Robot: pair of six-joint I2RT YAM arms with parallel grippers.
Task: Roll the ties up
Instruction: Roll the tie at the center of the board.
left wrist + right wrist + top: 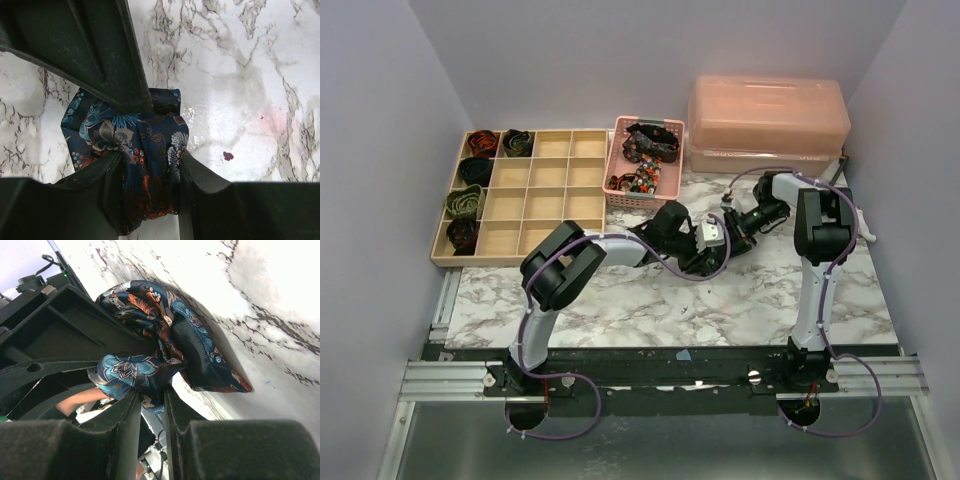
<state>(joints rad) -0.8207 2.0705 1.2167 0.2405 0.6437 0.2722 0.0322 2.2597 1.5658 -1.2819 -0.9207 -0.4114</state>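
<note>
tie (135,135) lying bunched on bench (240,75), at both fingertips | left gripper (150,172) clamping across it | right gripper (151,407) straddling one fold, cannot tell if gripping

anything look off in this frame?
The navy floral tie, pinched by the left gripper and right gripper mid-table, looks like a lumpy wad, not a clean coil; one end sticks out loose onto the marble table. Nothing else stands out.

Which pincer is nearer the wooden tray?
Left. The left pincer is right of the tray, at the tie; the right pincer meets the tie from farther right.
</note>
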